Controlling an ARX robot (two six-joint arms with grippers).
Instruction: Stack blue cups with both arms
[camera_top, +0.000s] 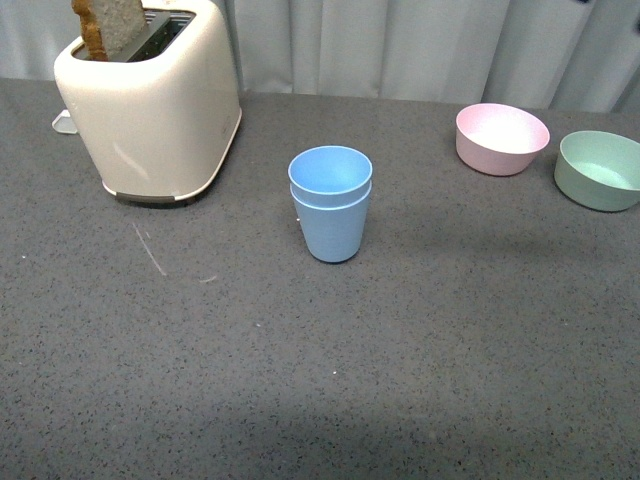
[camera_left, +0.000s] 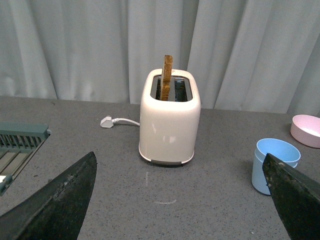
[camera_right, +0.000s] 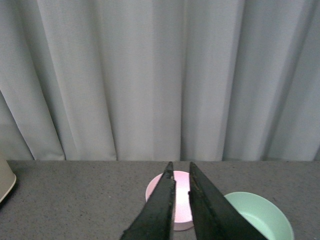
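Observation:
The two light blue cups (camera_top: 331, 203) stand nested, one inside the other, upright on the grey table's middle. They also show in the left wrist view (camera_left: 274, 165), partly behind one finger. No arm shows in the front view. My left gripper (camera_left: 180, 172) is open and empty, its black fingers (camera_left: 60, 200) wide apart above the table, with the cups off to one side. My right gripper (camera_right: 181, 172) is shut and empty, pointing over the pink bowl.
A cream toaster (camera_top: 150, 100) with a slice of toast (camera_top: 108, 25) stands at the back left. A pink bowl (camera_top: 502, 138) and a green bowl (camera_top: 600, 170) sit at the back right. A white plug (camera_left: 106, 121) lies beside the toaster. A green rack (camera_left: 20, 145) shows in the left wrist view. Grey curtains hang behind.

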